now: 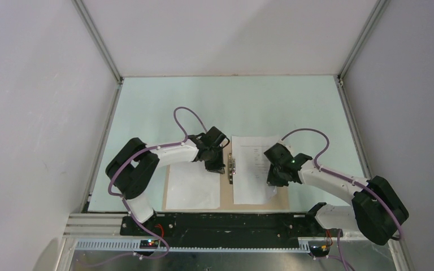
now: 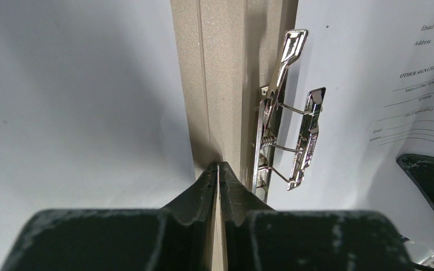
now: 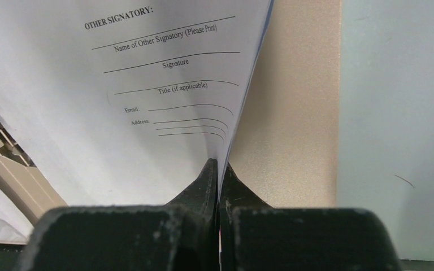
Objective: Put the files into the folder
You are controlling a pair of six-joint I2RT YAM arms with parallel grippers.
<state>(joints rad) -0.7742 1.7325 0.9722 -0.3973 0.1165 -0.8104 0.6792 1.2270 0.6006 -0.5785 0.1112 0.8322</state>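
1 pale green table (image 1: 294,107). 1 tan folder (image 1: 226,195), open flat near the table's near edge, centre. 1 blank sheet (image 1: 193,186) on its left half. 1 printed sheet (image 1: 251,175) on its right half, right edge lifted. Left gripper (image 2: 218,169): fingers shut, touching the folder's spine. Right gripper (image 3: 218,166): fingers pinching the printed sheet's right edge. 1 metal clip (image 2: 294,130) on the spine, between both sheets.

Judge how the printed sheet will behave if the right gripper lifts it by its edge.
Probably floppy: the printed sheet bows up off the folder where the right gripper pinches its edge. Its thin edge suggests it is light and may crease.
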